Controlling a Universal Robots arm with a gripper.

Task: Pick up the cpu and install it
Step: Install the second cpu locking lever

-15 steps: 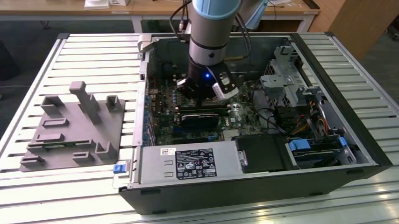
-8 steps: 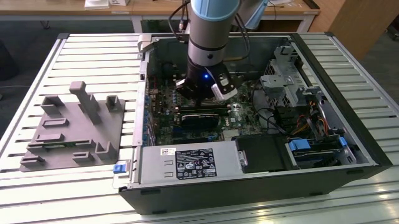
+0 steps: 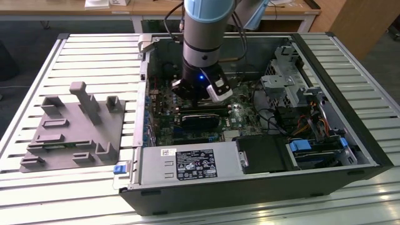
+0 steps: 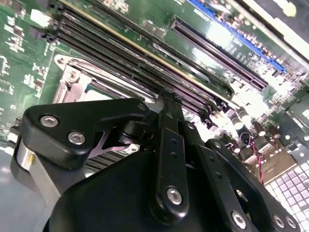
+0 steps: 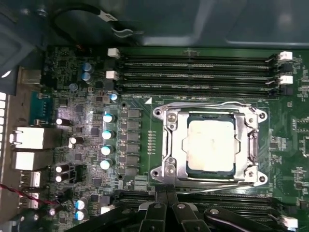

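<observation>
Hanging down into the open computer case (image 3: 350, 154), the arm (image 3: 209, 28) holds its gripper (image 3: 198, 96) low over the motherboard (image 3: 166, 119); in the first wrist view the black linkage of the gripper (image 5: 166, 212) sits just beside the socket frame (image 5: 166, 145), and its jaws are closed. The cpu (image 5: 211, 144) lies seated in that socket, its pale silver top facing up inside the metal frame, with the memory slots (image 5: 193, 67) running along the board on either side of it. The case lies on its side on the slatted desk (image 3: 368, 79). At the exterior view's left, close beside the case, a grey plastic tray (image 3: 69, 136) with upright blocks rests on the desk.
</observation>
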